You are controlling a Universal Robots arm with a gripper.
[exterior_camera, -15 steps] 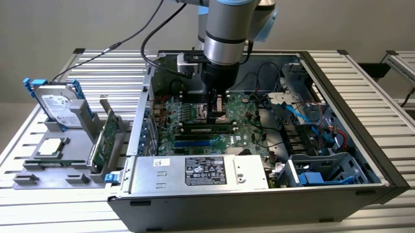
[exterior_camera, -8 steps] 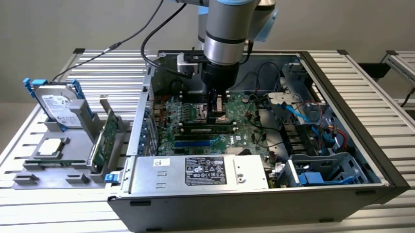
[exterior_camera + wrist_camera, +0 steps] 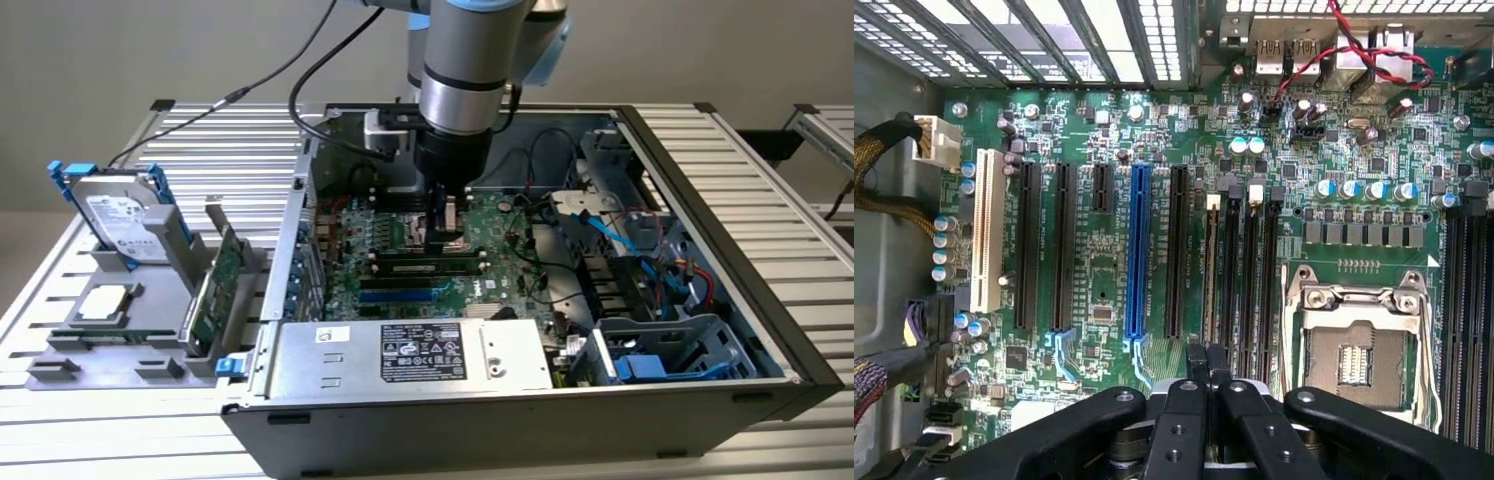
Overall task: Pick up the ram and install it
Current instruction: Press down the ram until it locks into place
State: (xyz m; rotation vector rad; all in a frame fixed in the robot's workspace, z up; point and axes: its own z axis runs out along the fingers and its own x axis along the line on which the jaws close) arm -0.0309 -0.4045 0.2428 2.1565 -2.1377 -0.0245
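Note:
The ram (image 3: pixel 424 265) is a narrow green stick with dark chips. It stands seated in a memory slot of the motherboard (image 3: pixel 350 272), between the blue slot and the CPU socket (image 3: pixel 1357 345). In the wrist view the ram (image 3: pixel 1211 270) shows edge-on, a thin strip in the memory slot closest to the expansion slots. My gripper (image 3: pixel 449 222) hangs inside the open case, just above the socket and the memory slots. Its fingers are shut together with nothing between them, and the gripper (image 3: pixel 1204 358) tips sit over one end of the ram's slot. Whether they touch it I cannot tell.
The case's walls (image 3: pixel 707 200) ring the board. A power supply (image 3: pixel 414 352) lies along the near side, and drive cages with blue cables (image 3: pixel 641 300) are at the exterior view's right. On the exterior view's left, a grey fixture holds a hard drive (image 3: pixel 118 212) and a green expansion card (image 3: pixel 214 290).

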